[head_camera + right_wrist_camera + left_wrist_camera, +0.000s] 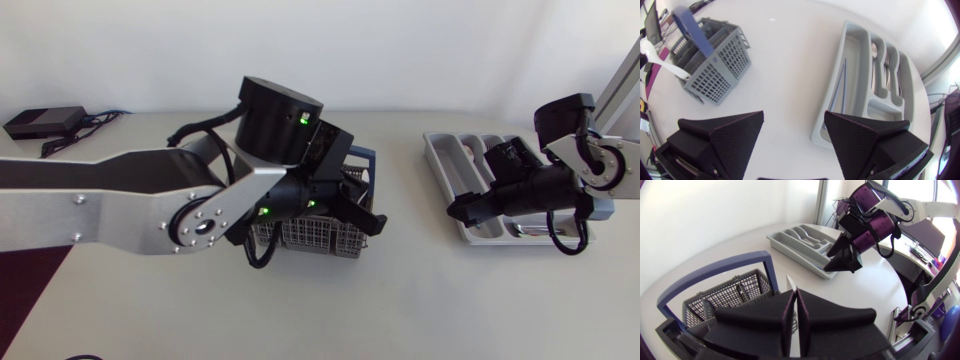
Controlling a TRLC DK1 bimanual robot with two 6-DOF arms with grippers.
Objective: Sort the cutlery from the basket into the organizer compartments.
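Pale and smooth, the worktop runs back to a plain light wall. A flat black box with a cable lies at its far left corner.

The basket is grey plastic lattice, boxy and split by dividers, with a blue arched handle over its top. From the right wrist view its cells look dark, and I cannot tell what lies in them. The organizer is a grey moulded tray that sits well apart from the basket, towards the right arm's side. It has one long straight compartment, several contoured slots beside it and a short crosswise pocket at one end. Two thin, straight rods lie lengthwise in the long compartment. A spoon rests in the next slot and a fork in the slot after that. More metal pieces fill the outermost slot, too small to name.

The left claw hangs over the basket with its broad black fingers pressed almost together. They pinch a slim pale piece of cutlery, whose pointed tip pokes out ahead of them. What kind it is I cannot tell.

The right claw is spread wide and holds nothing. It hovers above the end of the organizer nearer the basket, with one finger over bare worktop and the other over the tray's edge.
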